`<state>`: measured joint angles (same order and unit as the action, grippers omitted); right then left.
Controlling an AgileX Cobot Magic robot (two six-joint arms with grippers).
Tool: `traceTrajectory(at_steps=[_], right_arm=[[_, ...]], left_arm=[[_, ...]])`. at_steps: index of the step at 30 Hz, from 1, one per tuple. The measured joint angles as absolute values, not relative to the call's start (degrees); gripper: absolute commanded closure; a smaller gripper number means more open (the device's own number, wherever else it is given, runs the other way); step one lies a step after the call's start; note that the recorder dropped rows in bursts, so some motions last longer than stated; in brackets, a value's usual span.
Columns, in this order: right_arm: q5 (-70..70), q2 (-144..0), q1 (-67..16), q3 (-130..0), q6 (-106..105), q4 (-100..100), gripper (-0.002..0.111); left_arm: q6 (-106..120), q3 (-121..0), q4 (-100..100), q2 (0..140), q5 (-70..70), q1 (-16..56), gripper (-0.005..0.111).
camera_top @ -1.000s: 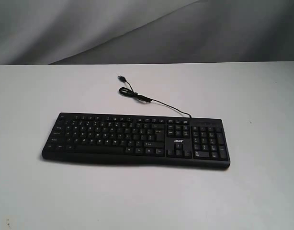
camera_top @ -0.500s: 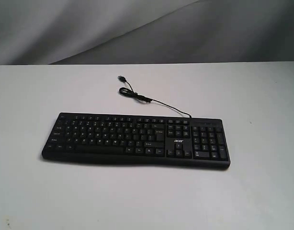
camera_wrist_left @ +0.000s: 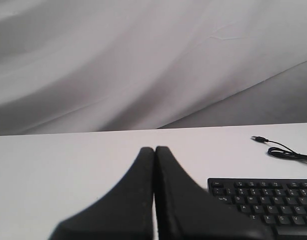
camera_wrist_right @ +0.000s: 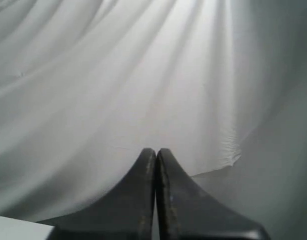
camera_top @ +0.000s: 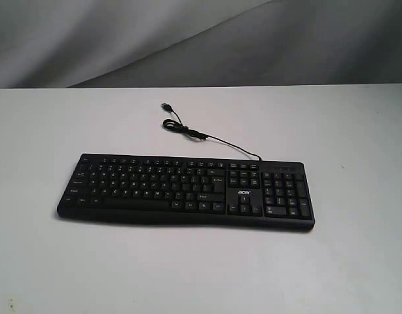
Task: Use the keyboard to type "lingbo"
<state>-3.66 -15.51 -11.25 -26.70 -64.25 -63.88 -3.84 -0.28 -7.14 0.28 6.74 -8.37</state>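
Note:
A wide black keyboard (camera_top: 185, 191) with white legends and an acer logo lies flat in the middle of the white table (camera_top: 358, 131). Its thin black cable (camera_top: 188, 131) curls away toward the back and ends in a loose USB plug. Neither arm shows in the exterior view. In the left wrist view my left gripper (camera_wrist_left: 154, 150) is shut, fingertips pressed together, with the keyboard's (camera_wrist_left: 263, 202) corner off to one side and beyond it. My right gripper (camera_wrist_right: 156, 151) is shut too, holds nothing, and points at the grey cloth backdrop; the keyboard is out of that view.
A grey draped cloth (camera_top: 188, 39) hangs behind the table's far edge. The table's white surface extends on both sides of the keyboard and in front of it. A corner of the table (camera_wrist_right: 18, 227) shows in the right wrist view.

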Motion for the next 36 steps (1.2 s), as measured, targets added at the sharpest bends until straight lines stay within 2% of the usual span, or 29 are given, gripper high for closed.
traceTrajectory(at_steps=[4, 9, 14, 20, 27, 36], right_arm=[[-4.65, -15.76, -11.25, -26.30, -56.80, -53.97, 0.108], [-4.92, -15.84, -11.25, -26.30, -18.11, -20.45, 0.108], [-7.05, -15.84, -11.25, -26.30, 3.72, 1.16, 0.108], [-6.62, -15.25, -11.25, -23.91, 6.95, 8.25, 0.108], [2.94, -9.66, -10.86, -13.06, 2.65, 9.49, 0.108], [4.37, -5.74, -3.18, -6.10, 1.95, 6.97, 0.108]], left_arm=[[-3.84, -0.28, -7.14, 0.28, 6.74, -8.37, 0.106], [-3.84, -0.28, -7.14, 0.28, 6.74, -8.37, 0.106], [-3.84, -0.28, -7.14, 0.28, 6.74, -8.37, 0.106], [-3.84, -0.28, -7.14, 0.28, 6.74, -8.37, 0.106], [-3.84, -0.28, -7.14, 0.28, 6.74, -8.37, 0.106], [-3.84, -0.28, -7.14, 0.28, 6.74, -8.37, 0.106]])
